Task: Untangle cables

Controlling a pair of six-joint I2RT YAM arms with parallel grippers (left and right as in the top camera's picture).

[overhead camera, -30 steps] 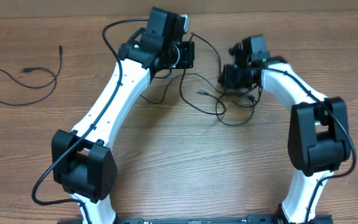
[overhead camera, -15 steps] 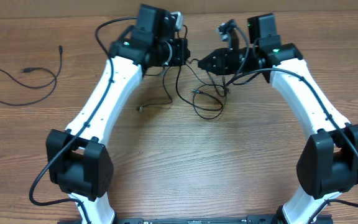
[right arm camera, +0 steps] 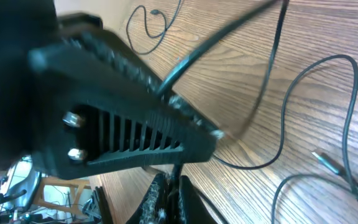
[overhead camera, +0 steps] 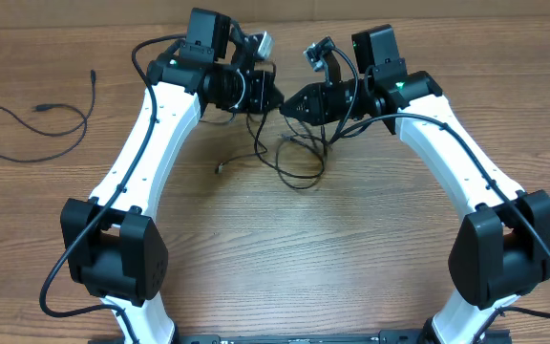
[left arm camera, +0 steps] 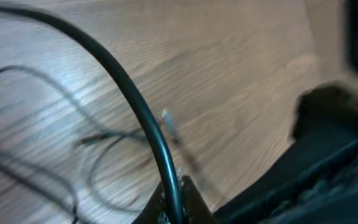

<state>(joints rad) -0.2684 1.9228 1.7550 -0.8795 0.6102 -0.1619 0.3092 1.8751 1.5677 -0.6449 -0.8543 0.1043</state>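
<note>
Cables [left arm camera: 135,102] in left gripper [overhead camera: 273,96] and right gripper [overhead camera: 291,105]

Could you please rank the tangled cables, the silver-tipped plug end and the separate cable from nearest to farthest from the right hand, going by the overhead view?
Measured from the right hand:
1. The tangled cables, looping just below it and running up into its grip.
2. The silver-tipped plug end, lower and off to the left.
3. The separate cable, far away near the picture's left edge.
</note>
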